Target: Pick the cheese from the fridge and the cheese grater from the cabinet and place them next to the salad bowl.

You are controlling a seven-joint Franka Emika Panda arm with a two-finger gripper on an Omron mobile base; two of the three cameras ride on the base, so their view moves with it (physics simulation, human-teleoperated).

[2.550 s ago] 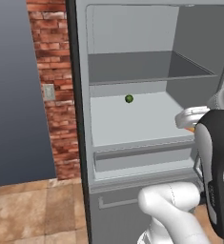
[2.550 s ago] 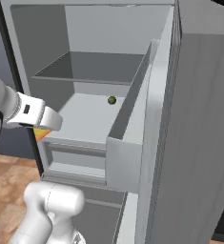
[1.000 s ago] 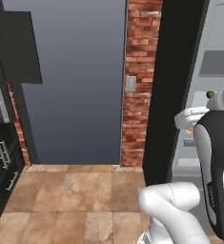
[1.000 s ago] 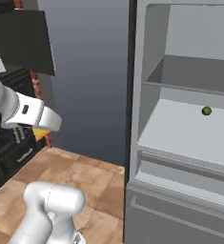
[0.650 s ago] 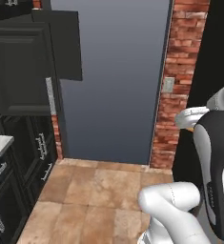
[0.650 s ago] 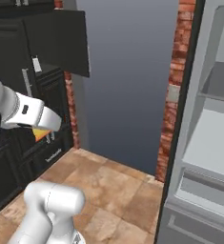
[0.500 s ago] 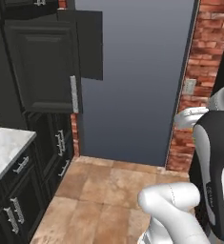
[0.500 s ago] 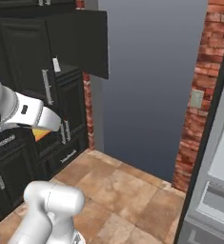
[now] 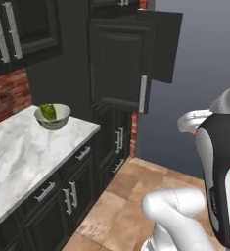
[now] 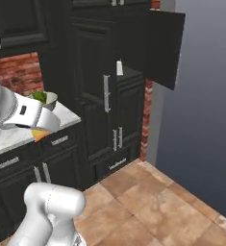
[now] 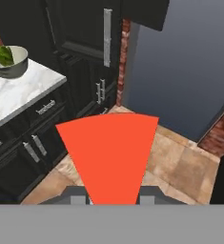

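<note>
The base has swung away from the fridge to face the black cabinets, so the fetching half is done and delivery is starting. Nearest, the jaws are clamped on the cheese [image 11: 108, 157], its red rind facing the camera. Beyond it, the salad bowl [image 9: 53, 115] sits on the counter [image 9: 23, 157], with the cabinet [image 9: 120, 68] beside the bowl, its door ajar.

Red-rinded cheese [image 11: 108, 157], black cabinet [image 9: 121, 63], white-veined marble counter [image 9: 18, 152] (grey streaks)

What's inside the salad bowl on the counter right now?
Green lettuce leaves lie in the salad bowl on the marble counter. The rim and leaves hide the bowl's bottom, so anything beneath them cannot be seen.
</note>
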